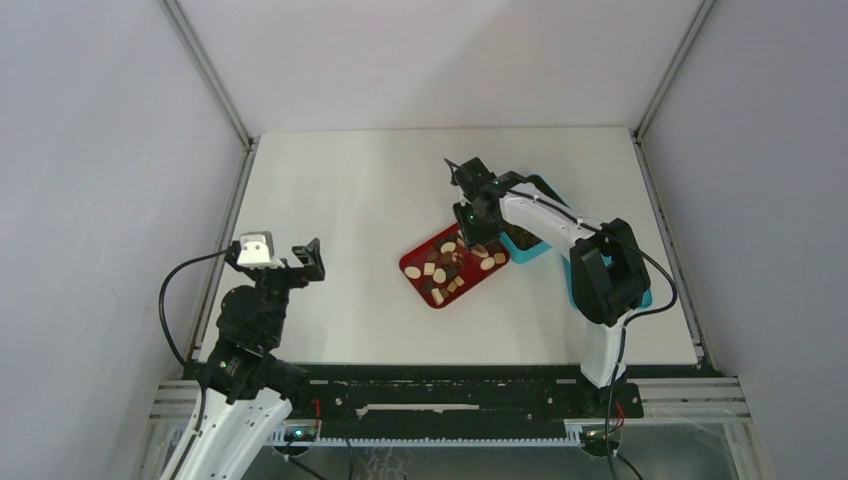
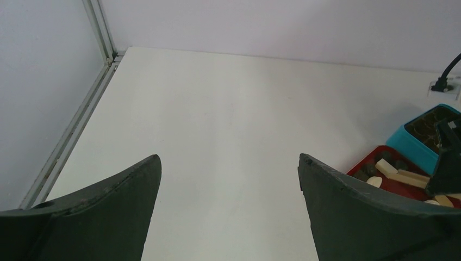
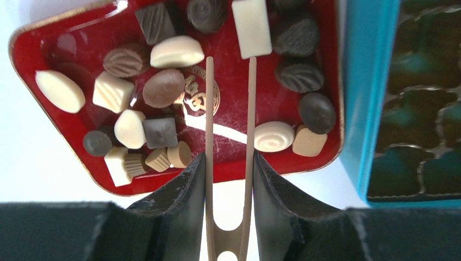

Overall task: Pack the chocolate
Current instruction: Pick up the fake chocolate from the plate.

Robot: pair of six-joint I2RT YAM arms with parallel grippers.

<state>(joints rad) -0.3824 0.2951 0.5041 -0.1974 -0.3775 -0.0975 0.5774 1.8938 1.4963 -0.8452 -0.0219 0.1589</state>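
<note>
Right gripper [image 3: 228, 157]: lower centre of the wrist view. Both fingers are clamped on the wooden tongs [image 3: 209, 119], whose two arms stand apart with nothing between their tips.
Chocolate [image 3: 163, 87]: many dark, tan and cream pieces lie on the red tray [image 3: 76, 51], filling the upper left and centre of the same view.
Teal box [image 3: 359, 98]: right edge of the frame, just beside the tray. The cells of its dark grid insert [image 3: 418, 98] that show look unfilled.
Progress: judged barely begun. No piece is gripped, and every visible piece is yet to be moved into the box.
Left gripper [image 2: 229, 157]: jaws spread wide and holding nothing, over bare table [image 2: 217, 98], well apart from the tray.
Obstacles: the pieces lie crowded, several touching, so the tong tips may nudge neighbours. The box wall rises between tray and cells.
</note>
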